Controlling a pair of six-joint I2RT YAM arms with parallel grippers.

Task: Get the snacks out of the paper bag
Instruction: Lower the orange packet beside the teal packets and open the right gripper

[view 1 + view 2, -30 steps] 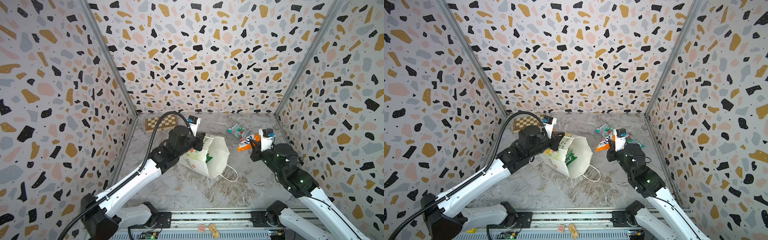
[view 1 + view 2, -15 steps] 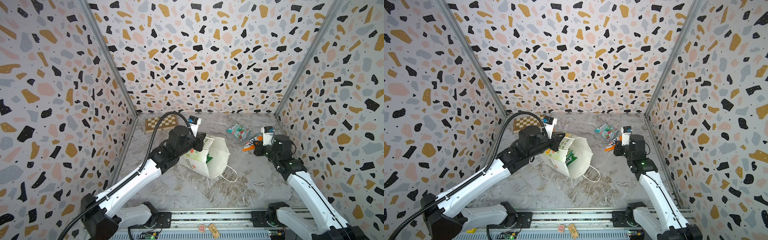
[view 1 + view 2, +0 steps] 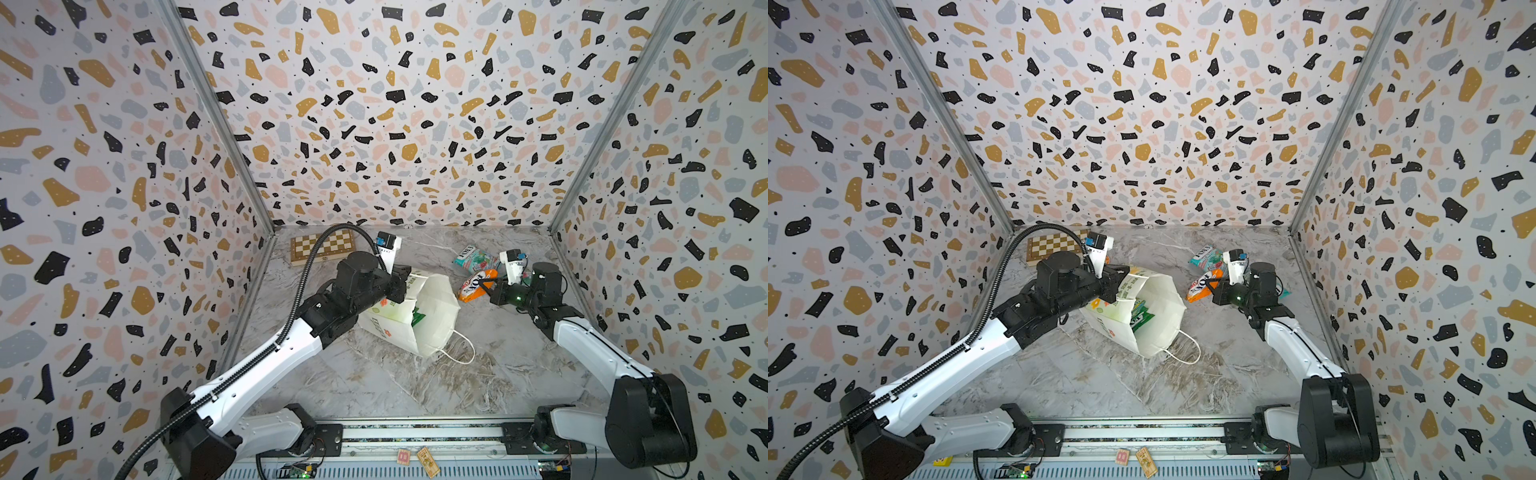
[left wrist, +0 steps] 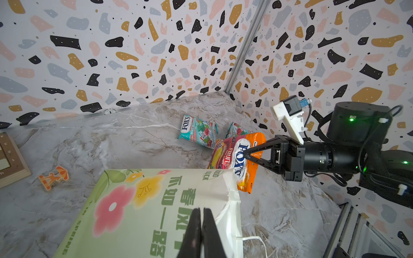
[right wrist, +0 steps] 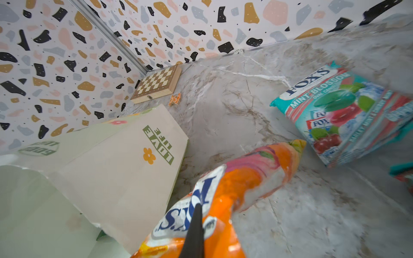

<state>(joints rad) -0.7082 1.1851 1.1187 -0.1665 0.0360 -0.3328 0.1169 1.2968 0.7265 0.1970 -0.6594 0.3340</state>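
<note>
Two tools are each pinched shut on something. The left tool clamps the upper rim of the paper bag, which lies on its side in the middle of the tabletop with its open mouth facing the right arm. The right tool grips an orange FOX'S fruits packet, which hangs from its jaws just beside the bag's mouth. A teal mint packet lies flat beyond it, and a second teal packet is half hidden behind the orange one. A chessboard and a small orange figure sit near the far left corner.
</note>
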